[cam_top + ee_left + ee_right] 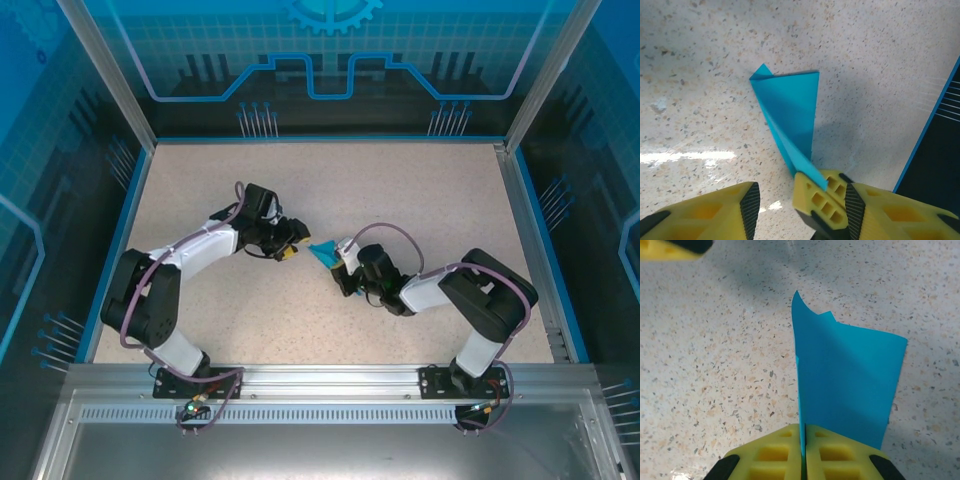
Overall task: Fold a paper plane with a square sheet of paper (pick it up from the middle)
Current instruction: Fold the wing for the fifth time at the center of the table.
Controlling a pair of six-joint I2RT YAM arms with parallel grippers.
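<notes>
At the bottom of the left wrist view the left gripper (802,190) is spread wide. Its chunky yellow fingers (705,212) sit in the lower corners, each with a ribbed black pad on its inner face. A yellow latticed block (822,202) with squarish holes sits tight against the right-hand pad, and bare table (865,60) shows between it and the left pad. The narrow end of the paper plane (792,110) lies across the top of that block; I cannot tell whether they touch. From there the matte teal paper widens toward the upper middle into a long triangle. A darker folded strip runs down its left side, and a small peak stands at its far left corner. The table is pale, speckled and stone-like, with a glossy streak at the left. A blue border strip (927,120) runs down the right side of the frame.

At the bottom of the right wrist view the right gripper (802,429) has its honeycombed yellow fingers pressed together, pinching the plane's near edge. A thin upright ridge rises from the seam to a curled point. One smooth flap slopes off to the right and ends in crisp corners.

From above, an aluminium rail (320,380) lies nearest, carrying both white-and-black arms with their lilac cables. At mid-table the plane is a small teal wedge between the two gripper tips. Translucent blue walls (330,60) stand beyond.
</notes>
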